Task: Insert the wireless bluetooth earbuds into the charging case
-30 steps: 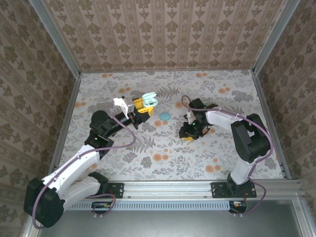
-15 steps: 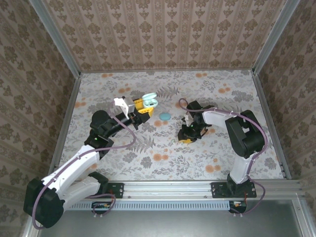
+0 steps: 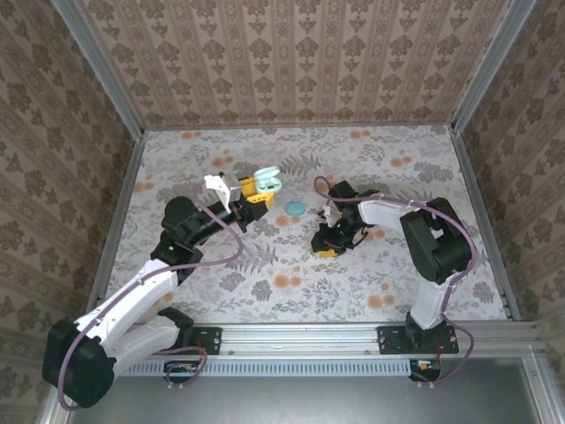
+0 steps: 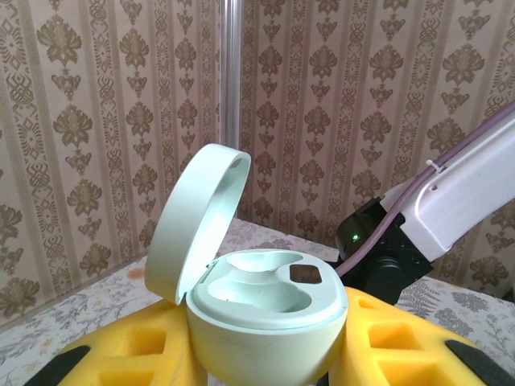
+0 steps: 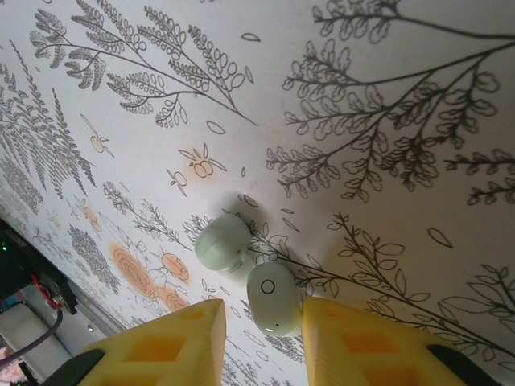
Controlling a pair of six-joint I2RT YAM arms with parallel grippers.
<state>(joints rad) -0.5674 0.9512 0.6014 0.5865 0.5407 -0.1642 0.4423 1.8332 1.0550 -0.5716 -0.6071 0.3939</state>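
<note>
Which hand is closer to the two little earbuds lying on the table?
The right hand: its yellow fingers flank one earbud, the other bud just beyond. The left hand is off to the left, holding the open green case.

Top view looks down from behind; wrist views close: left level, right downward.

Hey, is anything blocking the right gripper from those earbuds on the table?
Nothing visible does. One earbud lies on the table between the yellow fingers of the right gripper, with a second earbud just beside it. The charging case is open, its wells empty.
</note>
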